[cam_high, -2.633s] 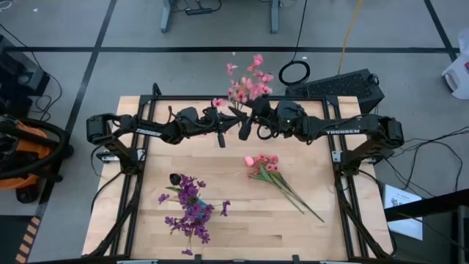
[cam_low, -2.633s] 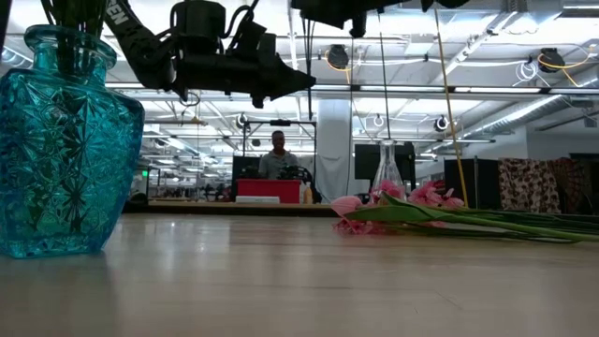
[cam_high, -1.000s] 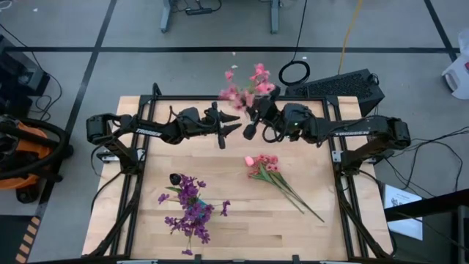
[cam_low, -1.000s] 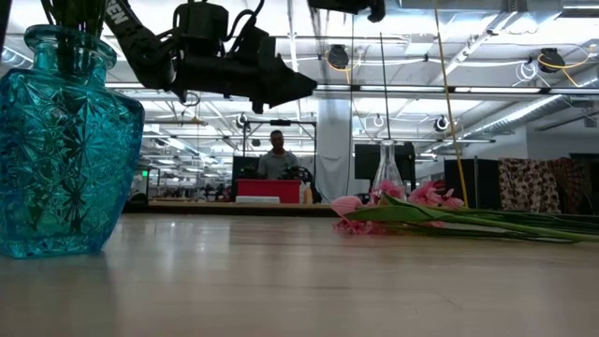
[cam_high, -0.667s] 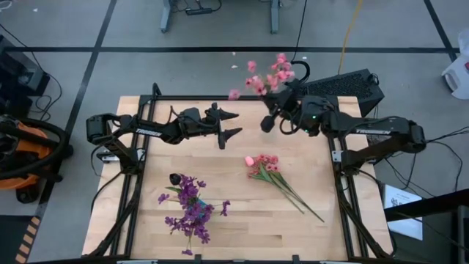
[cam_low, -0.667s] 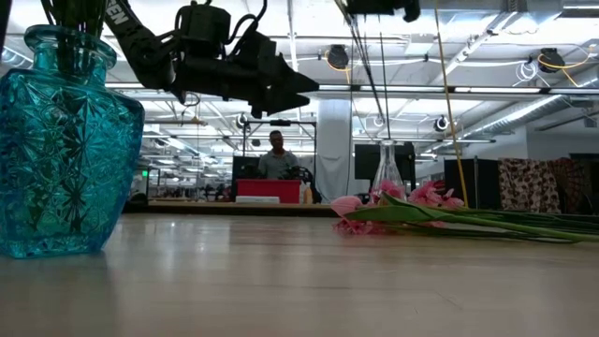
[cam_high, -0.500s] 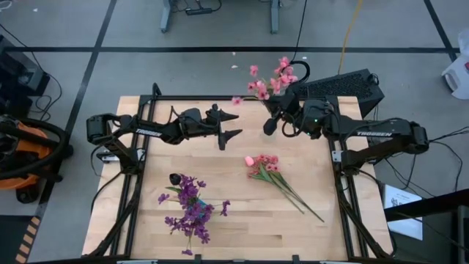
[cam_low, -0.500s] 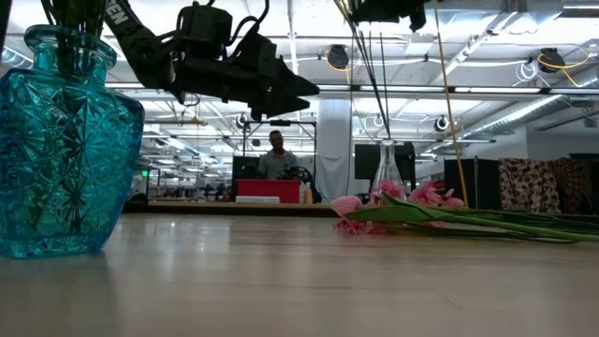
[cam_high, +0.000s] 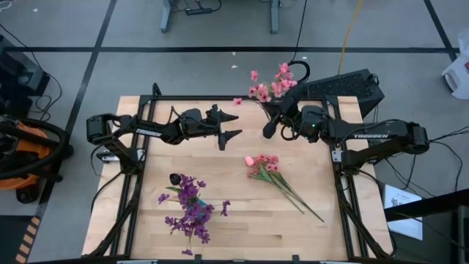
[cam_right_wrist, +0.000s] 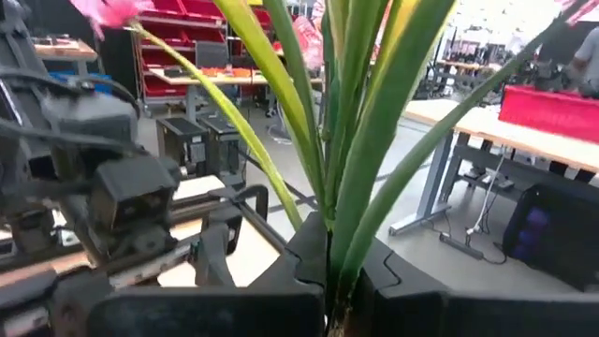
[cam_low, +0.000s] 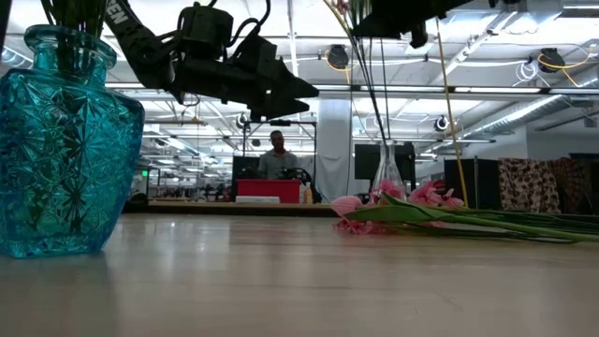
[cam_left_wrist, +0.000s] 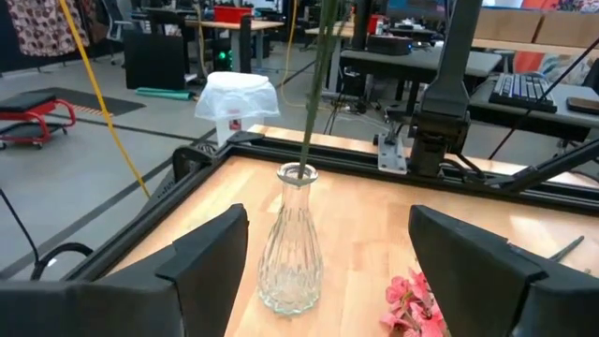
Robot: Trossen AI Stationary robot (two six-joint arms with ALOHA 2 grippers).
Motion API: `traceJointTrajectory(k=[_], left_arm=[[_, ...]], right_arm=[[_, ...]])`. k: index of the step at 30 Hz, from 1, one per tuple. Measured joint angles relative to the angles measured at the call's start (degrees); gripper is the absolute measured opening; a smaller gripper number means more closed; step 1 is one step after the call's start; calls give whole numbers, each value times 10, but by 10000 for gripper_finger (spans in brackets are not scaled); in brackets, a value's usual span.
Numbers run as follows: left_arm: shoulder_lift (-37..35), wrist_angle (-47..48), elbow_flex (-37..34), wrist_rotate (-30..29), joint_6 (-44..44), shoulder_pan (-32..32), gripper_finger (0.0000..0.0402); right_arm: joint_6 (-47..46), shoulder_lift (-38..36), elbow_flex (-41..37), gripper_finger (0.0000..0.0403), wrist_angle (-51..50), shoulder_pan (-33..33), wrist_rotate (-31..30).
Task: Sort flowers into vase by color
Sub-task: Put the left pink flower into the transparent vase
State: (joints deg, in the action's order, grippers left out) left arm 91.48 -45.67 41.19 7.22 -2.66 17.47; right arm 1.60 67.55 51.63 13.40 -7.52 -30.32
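A spray of pink flowers stands above the table's far edge, with my right gripper shut on its green stems. The stems run down into the neck of a clear glass vase, which also shows in the low view. My left gripper hangs open a little to the left of that vase and holds nothing. More pink flowers lie flat on the table's middle. Purple flowers stand in a blue cut-glass vase at the near left. My right gripper pinches the bundle of green stems and leaves between its two fingers, below the blossoms. It comes from the table's right and lies across the stems. The stems stand slightly tilted, their lower ends inside the clear vase's neck.
A single pink bud lies beside the loose pink flowers, whose long stems reach toward the near right. A small dark thing sits by the blue vase. Bare wood lies between the two vases. A person shows far behind the table.
My left gripper has opened wider and kept its place. My right gripper has carried the pink spray toward the table's right, then down; the stems' lower ends, which hung free above the table, now sit in the clear vase's neck.
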Motion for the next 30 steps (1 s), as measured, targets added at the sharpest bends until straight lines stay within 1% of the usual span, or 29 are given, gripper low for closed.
traceJointTrajectory(k=[5,13,21,26,30], left_arm=[[0,2,0,0,0,0,296],[0,2,0,0,0,0,296],[0,21,0,0,0,0,296],[0,38,0,0,0,-7,296],[0,51,0,0,2,-15,296]], right_arm=[[-32,1,-30,4,0,-2,-14],[-78,1,-42,40,-3,-4,-14],[-138,1,-43,106,-86,-4,-15],[-148,1,-43,152,-143,-4,-15],[-172,1,-43,182,-190,-4,-15]])
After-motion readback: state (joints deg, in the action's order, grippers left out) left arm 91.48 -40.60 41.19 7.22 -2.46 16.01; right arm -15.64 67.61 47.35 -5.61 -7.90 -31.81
